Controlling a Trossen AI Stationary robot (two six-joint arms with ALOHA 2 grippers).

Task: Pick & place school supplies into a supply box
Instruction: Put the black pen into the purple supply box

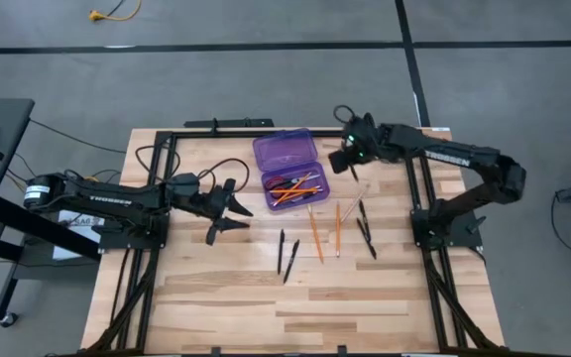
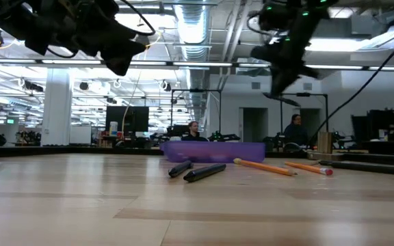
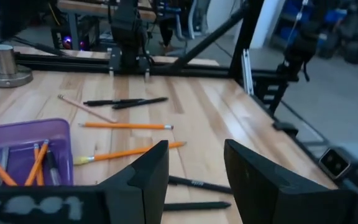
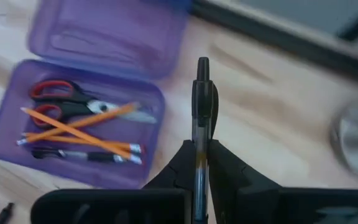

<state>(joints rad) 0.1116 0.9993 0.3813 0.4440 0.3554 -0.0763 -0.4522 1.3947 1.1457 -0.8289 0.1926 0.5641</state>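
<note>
Pens like the black pen (image 4: 201, 112) pinched in the closed right gripper (image 4: 199, 163), just beside the open supply box (image 1: 287, 159), look light, stiff and slick, best gripped mid-barrel. Scissors (image 4: 73, 107) and pencils (image 4: 79, 138) crowd the tray. Left gripper (image 1: 228, 210) hangs open and empty.

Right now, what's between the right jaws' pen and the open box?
Nothing: in the right wrist view only bare wood separates the pen held by the right gripper from the purple box, already holding scissors and pencils.
</note>
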